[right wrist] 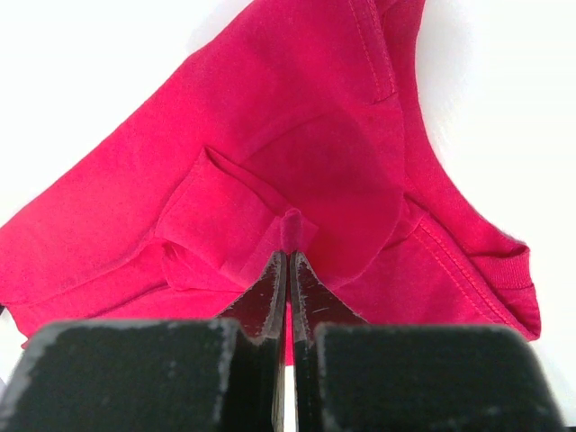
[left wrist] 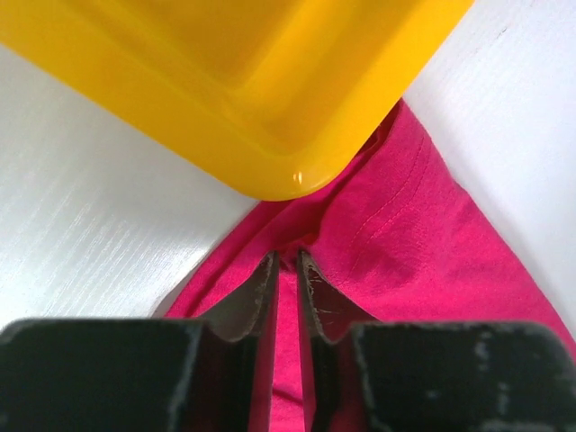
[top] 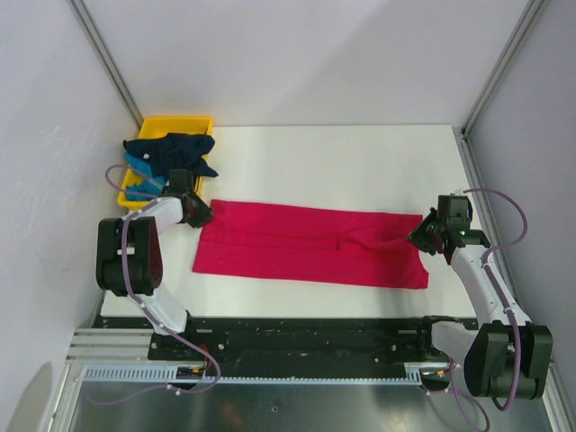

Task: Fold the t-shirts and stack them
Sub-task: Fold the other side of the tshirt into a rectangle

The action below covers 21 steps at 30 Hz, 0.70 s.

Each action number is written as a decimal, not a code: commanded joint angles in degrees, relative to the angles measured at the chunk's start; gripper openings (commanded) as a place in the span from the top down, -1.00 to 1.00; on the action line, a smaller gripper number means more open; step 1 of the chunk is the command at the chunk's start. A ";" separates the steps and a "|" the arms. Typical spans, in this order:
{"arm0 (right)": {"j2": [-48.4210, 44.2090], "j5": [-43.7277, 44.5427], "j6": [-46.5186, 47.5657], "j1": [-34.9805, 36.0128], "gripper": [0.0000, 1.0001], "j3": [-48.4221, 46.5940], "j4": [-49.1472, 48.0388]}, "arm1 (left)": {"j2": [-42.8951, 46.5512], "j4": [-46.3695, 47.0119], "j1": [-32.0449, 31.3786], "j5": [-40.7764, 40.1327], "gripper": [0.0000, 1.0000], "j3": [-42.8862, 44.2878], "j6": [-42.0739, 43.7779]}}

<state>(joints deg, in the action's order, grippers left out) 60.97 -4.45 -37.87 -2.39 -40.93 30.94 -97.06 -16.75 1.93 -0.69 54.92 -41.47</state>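
The crimson-pink t-shirt point(top: 310, 245) lies spread in a long band across the table, partly folded lengthwise. My left gripper point(top: 200, 212) is at its far left corner, next to the yellow tray. In the left wrist view the gripper point(left wrist: 286, 261) is nearly shut with pink cloth point(left wrist: 405, 243) between the jaws. My right gripper point(top: 421, 236) is at the shirt's right end. In the right wrist view it point(right wrist: 288, 255) is shut on a small pinch of the pink cloth point(right wrist: 297, 153). The dark navy t-shirt point(top: 173, 149) and the teal-blue t-shirt point(top: 139, 169) lie crumpled in the tray.
The yellow plastic tray point(top: 200, 122) stands at the table's far left corner; its corner point(left wrist: 270, 99) hangs just above my left fingers. White walls and metal frame posts enclose the table point(top: 360, 162). The arm bases sit along the near edge.
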 commanded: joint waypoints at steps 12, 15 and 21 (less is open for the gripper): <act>-0.18 -0.74 0.48 -0.40 1.00 -0.21 -2.07 | 4.51 -0.14 -1.28 -0.37 1.00 3.85 5.58; -0.18 -0.77 0.55 -0.42 1.00 -0.21 -2.14 | 6.88 -1.86 -1.39 -1.30 1.00 3.66 6.81; -0.47 -1.11 0.53 -0.69 1.00 -0.44 -2.31 | 11.67 -5.71 -1.41 -2.93 1.00 3.04 8.93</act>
<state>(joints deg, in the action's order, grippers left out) 60.97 -5.08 -37.80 -2.55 -40.93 30.30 -90.19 -19.92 0.75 -1.32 56.71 -35.57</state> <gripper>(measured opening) 0.017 0.003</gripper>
